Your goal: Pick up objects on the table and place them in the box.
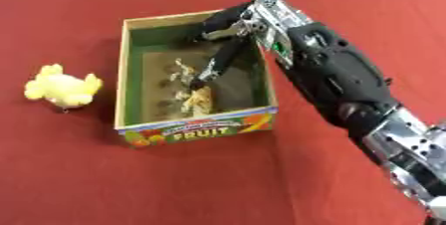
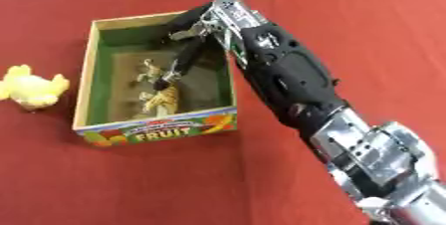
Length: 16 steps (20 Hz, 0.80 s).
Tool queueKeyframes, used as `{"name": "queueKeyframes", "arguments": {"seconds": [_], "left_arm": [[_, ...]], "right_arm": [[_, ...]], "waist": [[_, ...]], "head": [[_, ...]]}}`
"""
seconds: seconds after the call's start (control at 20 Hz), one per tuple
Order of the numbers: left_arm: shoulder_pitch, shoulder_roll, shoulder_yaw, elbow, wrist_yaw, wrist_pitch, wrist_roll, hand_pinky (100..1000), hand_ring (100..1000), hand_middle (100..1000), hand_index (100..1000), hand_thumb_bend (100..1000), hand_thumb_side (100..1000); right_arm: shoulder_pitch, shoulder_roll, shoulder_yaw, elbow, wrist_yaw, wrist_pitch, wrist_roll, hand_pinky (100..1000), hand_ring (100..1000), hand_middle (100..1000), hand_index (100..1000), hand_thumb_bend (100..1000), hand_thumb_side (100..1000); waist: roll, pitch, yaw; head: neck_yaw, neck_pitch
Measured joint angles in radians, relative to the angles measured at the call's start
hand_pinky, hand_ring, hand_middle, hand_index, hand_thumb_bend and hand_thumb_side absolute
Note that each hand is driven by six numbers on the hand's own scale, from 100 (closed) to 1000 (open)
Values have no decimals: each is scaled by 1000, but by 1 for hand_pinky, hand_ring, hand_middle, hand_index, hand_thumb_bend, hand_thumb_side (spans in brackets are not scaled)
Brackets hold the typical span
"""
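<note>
**Op:** Red cloth table point(image 1: 174, 179), box point(image 1: 127, 69) at centre. My right hand point(image 1: 228, 29) reaches down into it, fingers point(image 1: 209, 69) straight and relaxed over a small tan thing point(image 1: 197, 99) on the box floor.

**Obs:** Step?

**Op:** Placing, I judge. Next: lift clear of the wall, then fetch the yellow plush toy point(image 1: 62, 88) lying left of the box.

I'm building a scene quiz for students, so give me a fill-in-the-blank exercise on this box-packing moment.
1. The robot's right hand reaches down into the ____.
2. The yellow plush toy lies on the red tablecloth, on the box's ____ side.
3. The word printed on the box's front wall is ____.

Missing words: box; left; FRUIT
</note>
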<state>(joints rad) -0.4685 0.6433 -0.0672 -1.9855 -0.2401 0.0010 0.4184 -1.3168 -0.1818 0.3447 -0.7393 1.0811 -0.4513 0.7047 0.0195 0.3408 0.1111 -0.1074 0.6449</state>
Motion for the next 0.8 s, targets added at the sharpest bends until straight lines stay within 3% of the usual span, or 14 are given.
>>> {"name": "queueKeyframes", "arguments": {"seconds": [0.05, 0.1, 0.3, 0.45, 0.5, 0.65, 0.8], "left_arm": [[-7, 1, -1, 0, -5, 6, -4, 524, 779, 778, 793, 100, 735], [-17, 5, -2, 0, -12, 15, -10, 530, 782, 780, 808, 100, 786], [-56, 44, -8, 0, -61, 60, -55, 552, 790, 783, 844, 100, 717], [-86, 62, -28, 0, -102, 103, -98, 553, 790, 783, 846, 100, 713], [-92, 63, -34, 0, -118, 118, -112, 575, 796, 786, 876, 100, 671], [-127, 77, -72, 18, -161, 153, -155, 584, 798, 788, 881, 100, 670], [-169, 88, -132, 68, -205, 156, -197, 608, 809, 807, 894, 100, 594]], "right_arm": [[0, -1, -2, 0, -2, 0, 0, 868, 980, 929, 1000, 656, 953], [1, -3, -4, -1, -7, 0, 0, 870, 980, 928, 1000, 670, 978], [7, -25, -8, -16, -49, 9, 9, 878, 981, 923, 1000, 656, 977], [17, -41, -13, -52, -89, 18, 18, 879, 981, 922, 1000, 655, 977], [19, -45, -13, -65, -104, 22, 22, 881, 976, 909, 1000, 602, 986], [31, -60, -30, -118, -148, 16, 16, 882, 971, 894, 1000, 553, 989], [53, -81, -53, -182, -192, -15, -15, 871, 958, 885, 980, 453, 980]], "waist": [[0, -2, 0], [1, -4, -1], [3, -10, -6], [3, -10, -8], [3, -11, -9], [3, -11, -17], [3, -11, -22]], "head": [[1, 0], [3, 0], [10, 0], [15, -1], [17, -1], [24, -4], [28, -8]]}}
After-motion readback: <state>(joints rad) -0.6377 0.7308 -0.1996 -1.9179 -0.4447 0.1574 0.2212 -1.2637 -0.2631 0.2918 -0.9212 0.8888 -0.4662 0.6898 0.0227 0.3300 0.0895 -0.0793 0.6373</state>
